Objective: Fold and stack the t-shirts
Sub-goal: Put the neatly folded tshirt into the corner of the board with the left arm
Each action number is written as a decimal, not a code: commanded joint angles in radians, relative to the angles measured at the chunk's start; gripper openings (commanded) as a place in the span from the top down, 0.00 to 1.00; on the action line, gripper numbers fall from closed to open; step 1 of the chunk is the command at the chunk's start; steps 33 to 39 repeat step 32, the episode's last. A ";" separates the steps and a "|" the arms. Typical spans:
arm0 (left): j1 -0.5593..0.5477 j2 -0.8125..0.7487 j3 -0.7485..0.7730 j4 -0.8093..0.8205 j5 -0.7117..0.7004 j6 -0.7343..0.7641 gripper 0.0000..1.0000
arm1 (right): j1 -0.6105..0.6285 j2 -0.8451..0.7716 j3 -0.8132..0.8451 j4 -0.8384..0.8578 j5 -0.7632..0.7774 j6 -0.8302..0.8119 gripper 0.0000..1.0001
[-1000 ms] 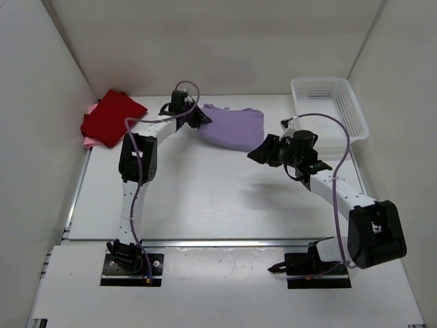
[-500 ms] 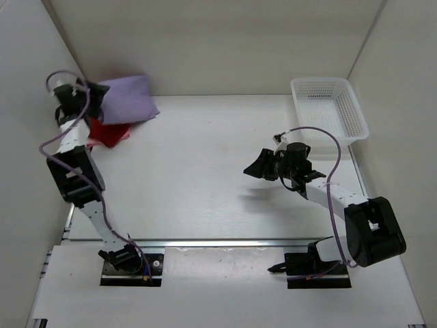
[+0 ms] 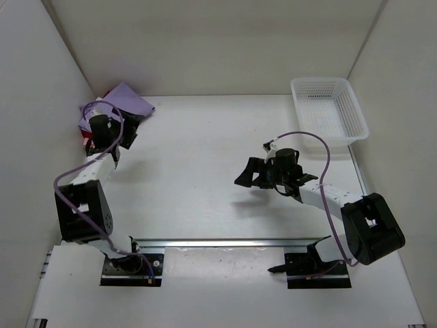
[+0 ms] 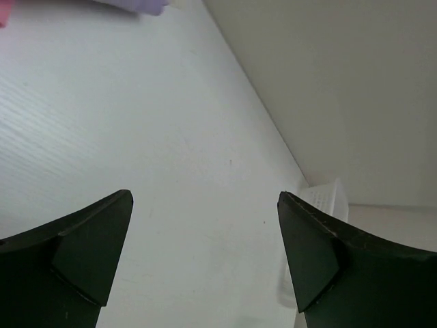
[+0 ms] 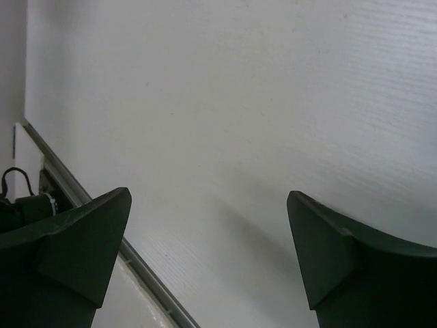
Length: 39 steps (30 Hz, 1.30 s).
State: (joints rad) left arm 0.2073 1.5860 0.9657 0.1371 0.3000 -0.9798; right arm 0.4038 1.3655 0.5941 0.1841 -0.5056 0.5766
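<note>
The lavender t-shirt [image 3: 127, 100] lies folded in the far-left corner, on top of the dark red t-shirt, of which only a scrap [image 3: 86, 135] shows. My left gripper [image 3: 131, 126] hangs open just in front of that pile and holds nothing. In the left wrist view its gripper [image 4: 205, 198] frames bare table, with the lavender shirt's edge [image 4: 147, 5] and a sliver of pink cloth [image 4: 3, 11] at the top. My right gripper [image 3: 247, 175] is open above the middle of the table. The right wrist view also shows this gripper [image 5: 208, 195] empty.
A white mesh basket [image 3: 362, 116] stands at the back right; it also shows in the left wrist view as the basket [image 4: 326, 197]. White walls close in the table on three sides. The metal rail [image 5: 89, 213] runs along the table's front edge.
My left gripper carried the lavender shirt from the back middle to the far-left pile, let it go and opened. My right gripper drifted left and nearer, opening fully.
</note>
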 commanded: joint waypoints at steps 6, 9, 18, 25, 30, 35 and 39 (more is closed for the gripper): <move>-0.331 -0.198 -0.059 -0.088 -0.214 0.205 0.01 | 0.082 0.023 0.021 -0.067 0.041 -0.101 0.00; -0.428 -0.215 -0.091 -0.137 -0.222 0.249 0.01 | 0.162 0.021 0.065 -0.158 0.140 -0.142 0.01; -0.514 -0.461 -0.387 -0.206 -0.187 0.316 0.01 | 0.251 -0.113 -0.089 -0.051 0.207 -0.104 0.01; -0.655 -0.803 -0.634 -0.244 -0.223 0.264 0.01 | 0.263 -0.255 -0.163 -0.026 0.256 -0.090 0.00; -0.476 -0.940 -0.633 -0.315 -0.161 0.283 0.01 | 0.265 -0.250 -0.156 -0.061 0.283 -0.070 0.01; -0.447 -0.910 -0.596 -0.344 -0.150 0.302 0.01 | 0.268 -0.233 -0.155 -0.061 0.266 -0.070 0.01; -0.447 -0.910 -0.596 -0.344 -0.150 0.302 0.01 | 0.268 -0.233 -0.155 -0.061 0.266 -0.070 0.01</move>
